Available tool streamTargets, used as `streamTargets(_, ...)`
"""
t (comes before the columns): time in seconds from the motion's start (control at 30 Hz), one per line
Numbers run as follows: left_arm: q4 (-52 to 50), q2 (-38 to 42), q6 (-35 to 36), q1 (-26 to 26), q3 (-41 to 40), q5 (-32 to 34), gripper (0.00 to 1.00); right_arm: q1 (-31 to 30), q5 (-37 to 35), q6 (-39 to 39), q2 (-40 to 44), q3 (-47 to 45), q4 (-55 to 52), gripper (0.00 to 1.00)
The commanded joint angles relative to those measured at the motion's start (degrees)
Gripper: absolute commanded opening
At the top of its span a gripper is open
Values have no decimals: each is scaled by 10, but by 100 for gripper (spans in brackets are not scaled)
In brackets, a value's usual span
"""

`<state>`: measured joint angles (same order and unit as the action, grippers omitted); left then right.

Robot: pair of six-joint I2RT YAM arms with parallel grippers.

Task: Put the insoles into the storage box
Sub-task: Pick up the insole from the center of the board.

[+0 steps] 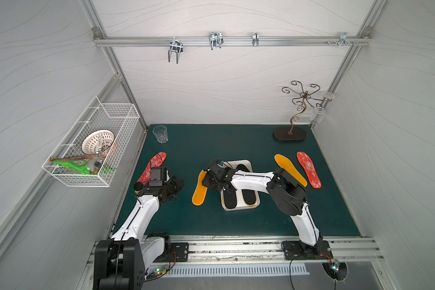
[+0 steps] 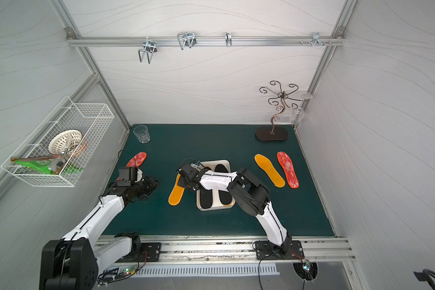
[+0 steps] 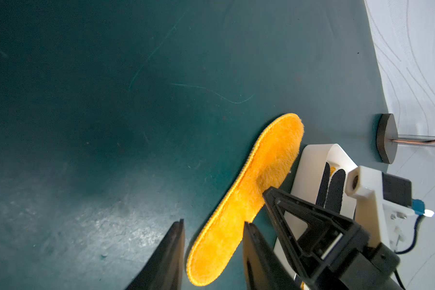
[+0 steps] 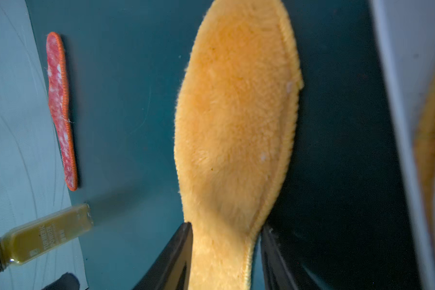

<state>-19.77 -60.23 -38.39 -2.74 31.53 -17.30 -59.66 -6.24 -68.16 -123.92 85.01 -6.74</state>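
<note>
The left arm (image 1: 117, 263), nearest at the near-left corner, stretches over the green bench (image 1: 186, 223). The left gripper (image 3: 213, 222) hangs with its jaws apart and empty, just left of a fleecy orange insole (image 1: 199, 194). This insole lies near to far, far end tipped slightly right, beside the storage box (image 1: 248, 163). The right gripper (image 4: 226, 226) is closing across its width, cupping it. The white box, long axis near-far, holds two black insoles (image 1: 230, 199) side by side lengthwise, an orange edge showing beneath. At right, a second orange insole (image 1: 290, 173) and a red mottled insole (image 1: 309, 169) lie parallel, far ends leaning left. The other red insole (image 1: 155, 162) lies at left, partly under the left arm.
</note>
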Motion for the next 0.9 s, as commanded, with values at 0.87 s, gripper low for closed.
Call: streamTargets(0.87, 233, -60, -40, -10, -67, -98, 50, 153, 423, 142, -28, -66, 231, 0)
